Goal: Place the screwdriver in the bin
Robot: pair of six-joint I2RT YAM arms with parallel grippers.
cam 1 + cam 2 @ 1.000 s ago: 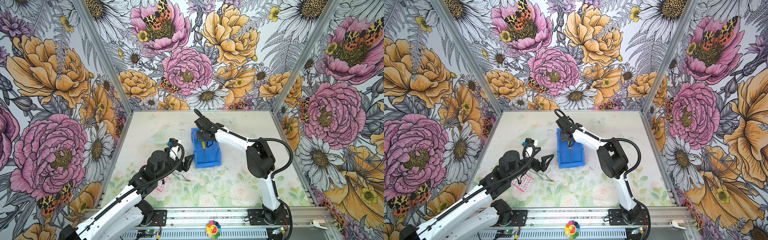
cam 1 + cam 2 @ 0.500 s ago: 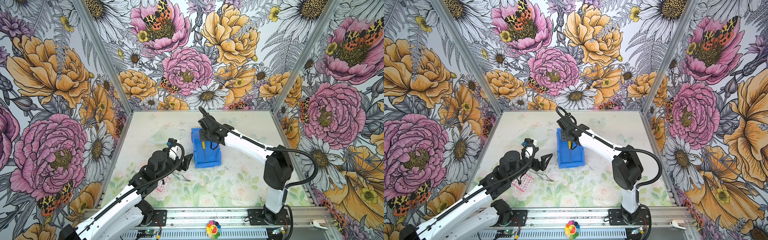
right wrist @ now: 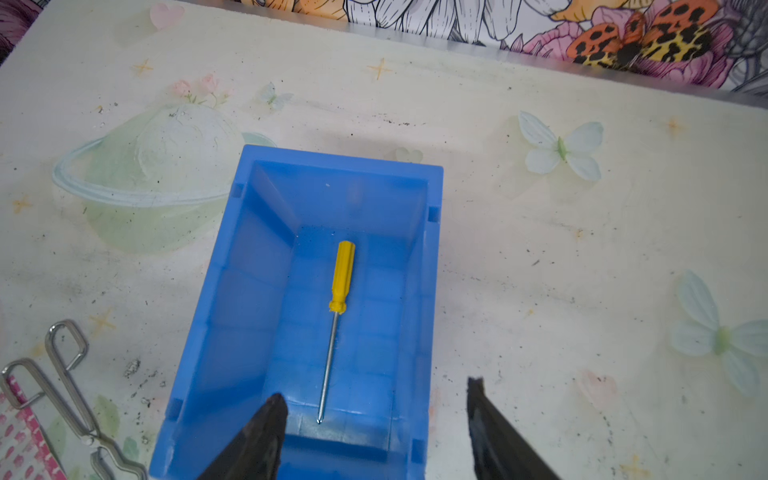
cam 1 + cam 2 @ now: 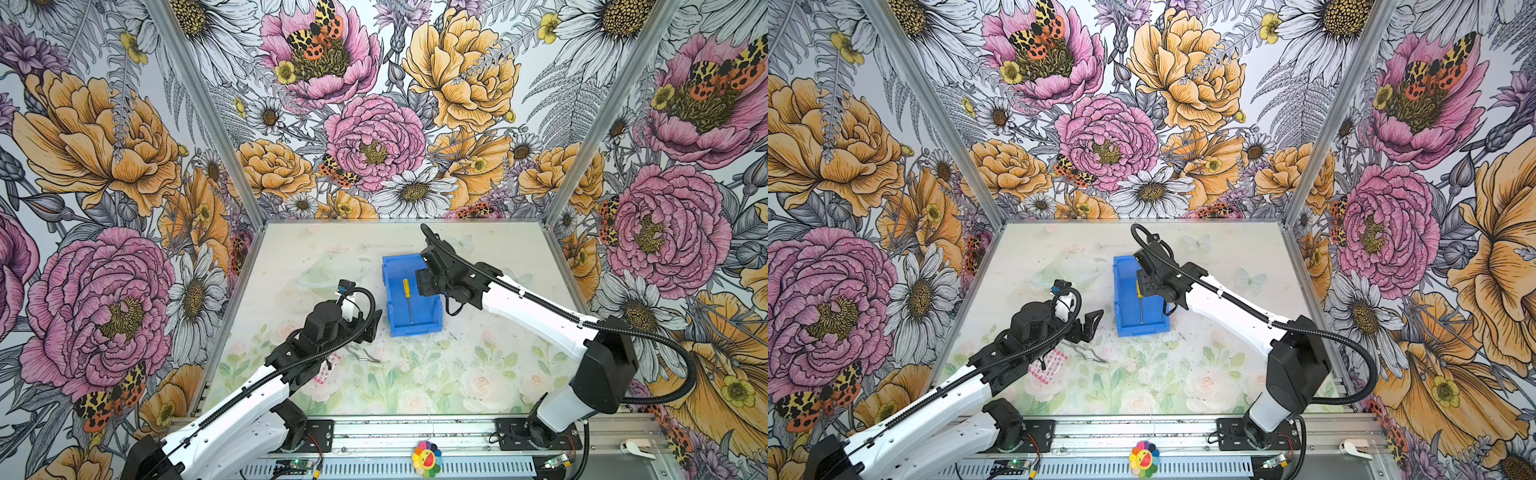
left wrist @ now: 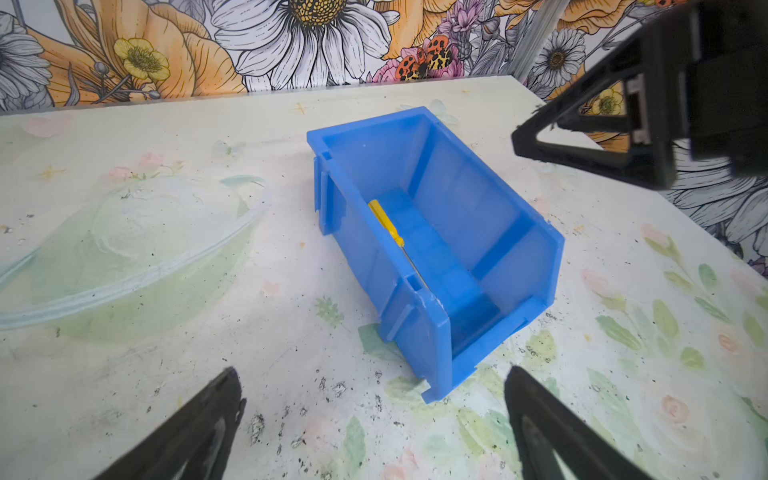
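Note:
The screwdriver (image 3: 343, 274), with its yellow handle and thin silver shaft, lies flat on the floor of the blue bin (image 3: 249, 270), touching no gripper. Both top views show it inside the bin (image 4: 388, 299) (image 4: 1125, 299): the whole screwdriver (image 4: 408, 299) shows in one, and my right arm partly covers the screwdriver (image 4: 1140, 291) in the other. My right gripper (image 3: 374, 390) (image 4: 422, 282) hangs open and empty above the bin's right wall. My left gripper (image 5: 372, 374) (image 4: 372, 328) is open and empty, well above the mat just left of the bin (image 5: 469, 195), where the screwdriver (image 5: 386, 222) also shows.
Bent silver wire tongs (image 4: 361, 353) (image 3: 70, 382) lie on the mat in front of my left gripper. A pink patterned packet (image 4: 1048, 365) (image 3: 16, 436) lies beside them, partly under the left arm. Flowered walls close in the back and both sides.
My right gripper has opened and risen away from the screwdriver, which still lies on the bin floor. The gripper has drawn back toward the bin's right side. The left arm has moved a little.

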